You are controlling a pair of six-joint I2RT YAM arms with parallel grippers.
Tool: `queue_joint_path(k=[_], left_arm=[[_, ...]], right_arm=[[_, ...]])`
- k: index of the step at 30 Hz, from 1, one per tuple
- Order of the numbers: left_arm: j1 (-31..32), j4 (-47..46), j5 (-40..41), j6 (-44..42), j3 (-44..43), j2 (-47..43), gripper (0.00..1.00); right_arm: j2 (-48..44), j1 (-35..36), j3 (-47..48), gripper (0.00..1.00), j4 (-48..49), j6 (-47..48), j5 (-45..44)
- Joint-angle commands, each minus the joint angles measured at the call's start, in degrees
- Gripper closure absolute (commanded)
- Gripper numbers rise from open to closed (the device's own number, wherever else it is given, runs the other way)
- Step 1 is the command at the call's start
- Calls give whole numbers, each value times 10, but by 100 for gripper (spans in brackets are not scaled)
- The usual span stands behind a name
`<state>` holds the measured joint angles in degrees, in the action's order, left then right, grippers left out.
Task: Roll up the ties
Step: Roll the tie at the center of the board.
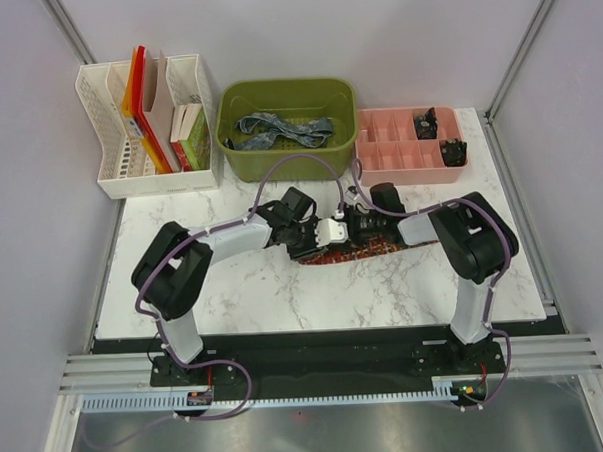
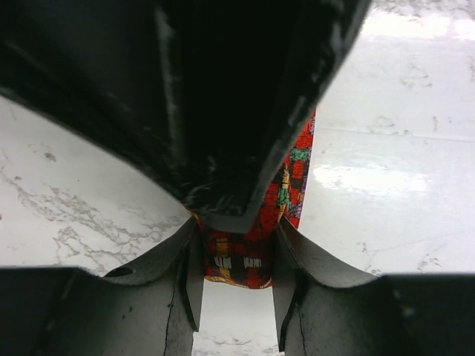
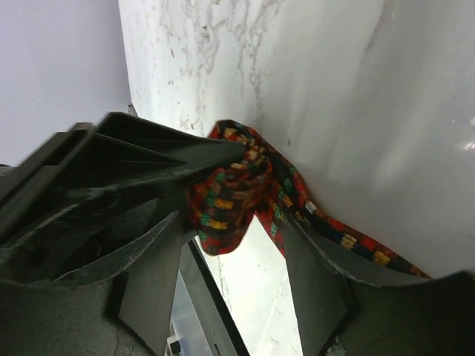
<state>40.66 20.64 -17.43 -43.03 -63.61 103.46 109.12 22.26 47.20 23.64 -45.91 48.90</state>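
Note:
A red, orange and dark patterned tie [image 1: 355, 252] lies mid-table with both arms meeting over it. One end of it is wound into a small roll [image 2: 241, 263], and my left gripper [image 2: 236, 248] is shut on that roll, a finger pressed to each side. My right gripper [image 3: 231, 222] faces it from the other side, open, its fingers standing apart from the roll [image 3: 223, 196]. The tie's unrolled tail [image 3: 349, 239] runs off over my right finger. In the top view the left gripper [image 1: 317, 241] and right gripper [image 1: 356, 232] nearly touch. A blue-grey tie [image 1: 282, 132] lies in the green bin.
The green bin [image 1: 241, 161] stands at the back centre. A pink divided tray [image 1: 393, 152] with dark items sits at the back right. A white file holder [image 1: 119, 179] with books and folders stands at the back left. Walls enclose the table on both sides.

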Motion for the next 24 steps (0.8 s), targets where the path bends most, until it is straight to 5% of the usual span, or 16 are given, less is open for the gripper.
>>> queue_joint_path(k=[1,9,24], left_arm=[[-20,29,60,-33,10,25,70],[-37,31,73,-31,19,16,70],[-59,52,33,-53,2,3,60]], right_arm=[[42,12,41,36,39,-12,-14],[68,35,76,41,63,-38,-21],[57,34,70,89,-44,35,-62]])
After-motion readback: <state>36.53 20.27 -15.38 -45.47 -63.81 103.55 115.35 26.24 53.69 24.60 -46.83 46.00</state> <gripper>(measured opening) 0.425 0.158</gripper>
